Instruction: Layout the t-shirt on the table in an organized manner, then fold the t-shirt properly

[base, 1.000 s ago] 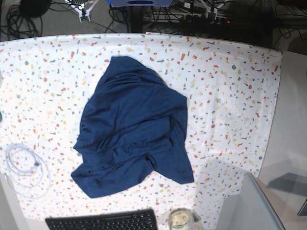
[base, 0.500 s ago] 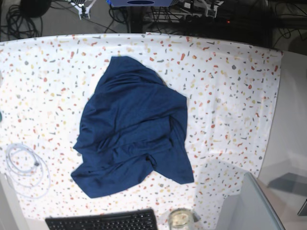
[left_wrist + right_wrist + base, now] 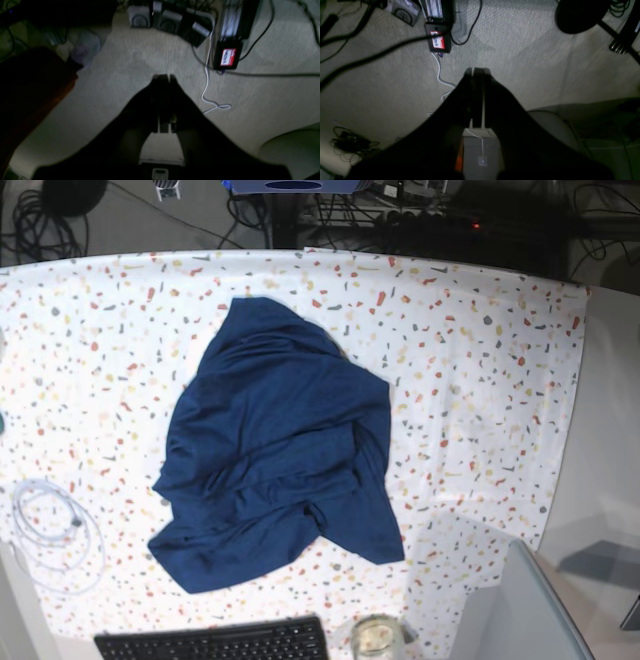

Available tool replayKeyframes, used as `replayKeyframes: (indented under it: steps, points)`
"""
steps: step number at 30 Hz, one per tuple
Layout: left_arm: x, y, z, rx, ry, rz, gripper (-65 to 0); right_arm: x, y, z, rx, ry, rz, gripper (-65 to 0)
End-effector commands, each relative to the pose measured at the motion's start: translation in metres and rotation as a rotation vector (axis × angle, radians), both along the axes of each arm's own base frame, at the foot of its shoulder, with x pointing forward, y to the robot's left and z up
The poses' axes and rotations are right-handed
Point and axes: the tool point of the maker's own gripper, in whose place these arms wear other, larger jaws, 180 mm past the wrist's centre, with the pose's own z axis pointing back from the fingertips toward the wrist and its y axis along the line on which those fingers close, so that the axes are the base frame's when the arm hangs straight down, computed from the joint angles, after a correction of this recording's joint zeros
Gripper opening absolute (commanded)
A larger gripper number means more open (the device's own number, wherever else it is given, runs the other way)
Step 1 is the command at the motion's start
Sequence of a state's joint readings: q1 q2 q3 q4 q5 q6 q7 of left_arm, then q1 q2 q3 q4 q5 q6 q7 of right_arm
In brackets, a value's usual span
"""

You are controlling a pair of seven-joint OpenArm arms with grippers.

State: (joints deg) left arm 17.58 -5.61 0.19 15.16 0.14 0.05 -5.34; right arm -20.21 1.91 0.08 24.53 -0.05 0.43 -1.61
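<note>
The navy-blue t-shirt [image 3: 275, 445] lies crumpled in a loose heap at the middle of the speckled table [image 3: 480, 380], with folds bunched toward its lower right. No arm reaches over the table in the base view. In the left wrist view my left gripper [image 3: 165, 76] is shut with nothing in it, hanging above carpeted floor. My right gripper [image 3: 476, 69] is likewise shut and empty over the carpet in the right wrist view.
A coiled white cable [image 3: 55, 530] lies at the table's left edge. A black keyboard [image 3: 215, 642] and a glass jar [image 3: 377, 638] sit at the front edge. A grey panel [image 3: 530, 610] stands at the front right. Cables and power boxes [image 3: 437, 40] litter the floor.
The t-shirt has not moved. At the top left beyond the table, a white part of the arm has slid upward, nearly out of the base view.
</note>
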Motion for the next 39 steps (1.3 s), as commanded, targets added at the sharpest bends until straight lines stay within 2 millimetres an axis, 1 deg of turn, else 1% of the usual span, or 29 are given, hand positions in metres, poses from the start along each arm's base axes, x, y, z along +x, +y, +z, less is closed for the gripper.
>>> replayKeyframes:
  steps: [1,3,5,6,7,8,9,10,11,12,14,15,17,18,20,23,26,27,28,30,32,34,35,36,37,38,39]
  points:
    - [-0.004,0.002,0.003,0.005,-0.012,-0.010,-65.0,-0.010,-0.002,0.004,-0.006,0.017,-0.005,-64.7]
    - [-0.008,0.001,0.010,0.000,-0.042,-0.022,-65.0,-0.020,-0.002,0.011,-0.005,0.025,-0.003,-64.7]
    - [-0.010,-0.001,0.019,-0.007,-0.081,-0.039,-65.0,-0.024,0.000,0.022,-0.003,0.005,0.002,-64.7]
    - [-0.009,-0.003,0.026,-0.013,-0.109,-0.046,-65.0,-0.021,0.000,0.029,-0.003,-0.016,0.005,-64.7]
    - [-0.008,-0.003,0.033,-0.016,-0.135,-0.050,-65.0,-0.023,0.000,0.037,-0.002,-0.026,0.007,-64.7]
    - [-0.011,-0.001,0.041,-0.016,-0.150,-0.058,-65.0,-0.020,0.001,0.046,-0.001,-0.044,0.009,-64.7]
    - [-0.010,0.001,0.050,-0.017,-0.175,-0.073,-65.0,-0.021,0.002,0.058,-0.001,-0.052,0.013,-64.7]
    - [-0.007,0.001,0.058,-0.021,-0.200,-0.084,-65.0,-0.016,0.002,0.068,-0.001,-0.072,0.014,-64.7]
    - [-0.006,0.001,0.068,-0.024,-0.225,-0.095,-65.0,-0.015,0.003,0.081,0.001,-0.082,0.016,-64.7]
    - [-0.005,0.002,0.078,-0.024,-0.245,-0.104,-65.0,-0.014,0.002,0.091,-0.004,-0.092,0.012,-64.7]
    - [0.004,-0.001,0.098,-0.036,-0.301,-0.128,-65.0,-0.008,-0.004,0.113,-0.021,-0.127,-0.007,-64.7]
    - [0.005,-0.002,0.110,-0.042,-0.323,-0.144,-65.0,-0.008,-0.005,0.123,-0.026,-0.136,-0.010,-64.7]
    - [0.011,-0.003,0.131,-0.052,-0.363,-0.174,-65.0,-0.005,-0.007,0.141,-0.031,-0.158,-0.009,-64.7]
    - [0.019,-0.004,0.142,-0.059,-0.392,-0.192,-65.0,-0.002,-0.006,0.150,-0.031,-0.173,-0.007,-64.7]
    - [0.026,-0.007,0.162,-0.072,-0.431,-0.218,-65.0,0.004,-0.005,0.167,-0.030,-0.201,-0.003,-64.7]
    - [0.051,-0.018,0.194,-0.101,-0.520,-0.252,-65.0,0.024,-0.003,0.194,-0.027,-0.276,0.005,-64.7]
    - [0.083,-0.034,0.222,-0.129,-0.628,-0.258,-65.0,0.063,0.001,0.222,-0.019,-0.401,0.012,-64.8]
    - [0.095,-0.041,0.231,-0.141,-0.668,-0.261,-65.0,0.075,0.003,0.228,-0.013,-0.440,0.014,-64.8]
    - [0.109,-0.046,0.239,-0.149,-0.712,-0.260,-65.0,0.089,0.005,0.233,-0.010,-0.481,0.016,-64.8]
    - [0.136,-0.058,0.254,-0.165,-0.802,-0.247,-65.0,0.116,0.014,0.235,0.013,-0.552,0.022,-64.4]
    - [0.164,-0.068,0.265,-0.174,-0.872,-0.225,-65.0,0.134,0.026,0.236,0.046,-0.594,0.030,-64.1]
    - [0.184,-0.073,0.265,-0.168,-0.865,-0.199,-65.0,0.148,0.044,0.238,0.094,-0.631,0.046,-63.9]
    - [0.195,-0.074,0.261,-0.166,-0.848,-0.165,-65.0,0.159,0.054,0.240,0.120,-0.659,0.057,-62.9]
    - [0.203,-0.076,0.256,-0.175,-0.820,-0.123,-65.0,0.167,0.061,0.242,0.141,-0.679,0.056,-60.9]
    - [0.210,-0.077,0.250,-0.186,-0.786,-0.078,-65.0,0.176,0.067,0.244,0.169,-0.699,0.045,-57.9]
    - [0.217,-0.079,0.243,-0.204,-0.744,-0.039,-65.0,0.189,0.071,0.246,0.191,-0.726,0.031,-53.4]
    - [0.221,-0.080,0.238,-0.221,-0.707,-0.015,-60.4,0.200,0.073,0.249,0.210,-0.750,0.015,-49.2]
